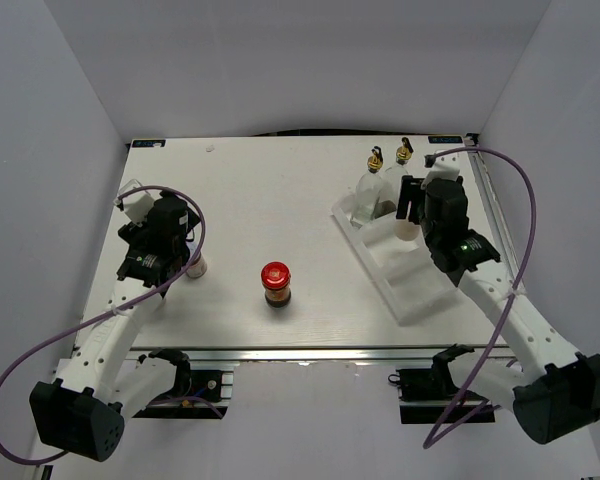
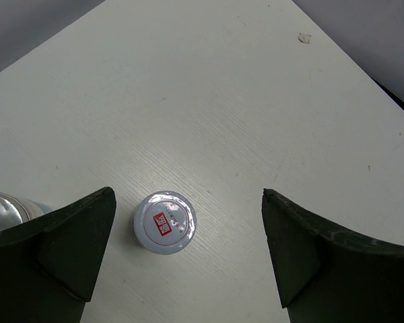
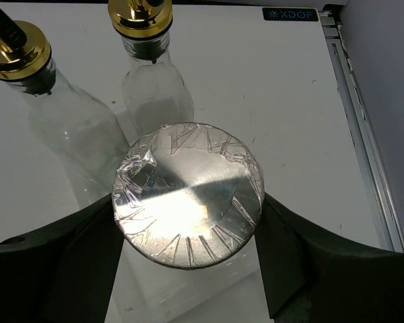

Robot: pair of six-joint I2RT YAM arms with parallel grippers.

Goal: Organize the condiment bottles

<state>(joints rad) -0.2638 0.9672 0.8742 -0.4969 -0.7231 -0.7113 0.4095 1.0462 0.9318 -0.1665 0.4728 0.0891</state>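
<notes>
Holding silver-lidded shaker (image 3: 188, 194) in right gripper (image 3: 188, 222), jaws pinched on both sides at lid height; moving over far end of white tray (image 1: 420, 300), just beside two glass cruets (image 3: 155, 101); likely light and rigid, though film-wrapped lid looks slick (better to pinch the body below it); cruets tall, fragile, easy to tip, so little room to swing; left gripper (image 2: 188, 198) spread wide over white-lidded jar (image 2: 165, 222), touching nothing; small, probably light, easy side grip; red-lidded jar (image 1: 276, 285) mid-table, well apart, nothing in the way.

The right tool (image 3: 190, 219) clasps the silver-lidded shaker (image 3: 188, 192), two glass cruets (image 3: 74, 128) just behind.
</notes>
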